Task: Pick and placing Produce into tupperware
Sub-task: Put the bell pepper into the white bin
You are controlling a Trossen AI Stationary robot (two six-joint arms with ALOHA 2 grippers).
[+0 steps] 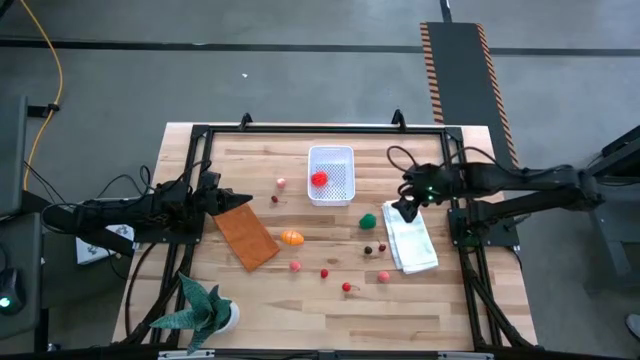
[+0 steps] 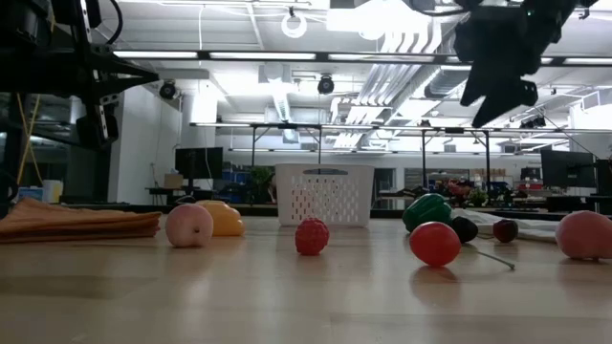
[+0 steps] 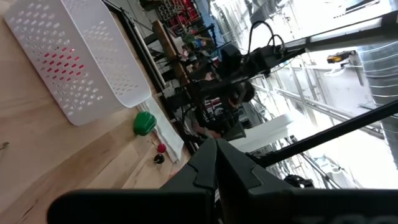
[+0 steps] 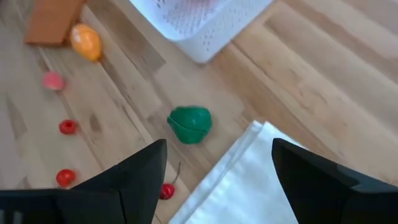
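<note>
Tub [image 1: 331, 173]: white perforated rectangle at the table's far middle, long axis running near-to-far in the high view, open side up; a red ball [image 1: 319, 179] lies inside it.
Green piece [image 1: 369, 220]: on the wood just beside the cloth's left edge, between tub and cloth.
Orange piece [image 1: 292, 237]: oval, long axis across the table, touching or just beside the brown mat's right corner.
Berries: one pink [image 1: 282, 183] and one dark red [image 1: 275, 199] left of the tub; others scattered on the near half, among them a pink one [image 1: 383, 276] and a red one [image 1: 346, 287] with a stem.
Right gripper [image 1: 404, 209]: raised over the cloth's far-left corner, near the green piece, fingers spread wide, holding nothing.
Left gripper [image 1: 216, 197]: at the table's left edge by the mat's far corner, fingers pressed together, nothing between them.
Cloth [image 1: 411, 241]: folded, white, long axis near-to-far, at the right.
Mat [image 1: 245, 233]: flat, orange-brown, lying diagonally.
Plant [image 1: 203, 304]: green, spiky, at the near left corner.
</note>
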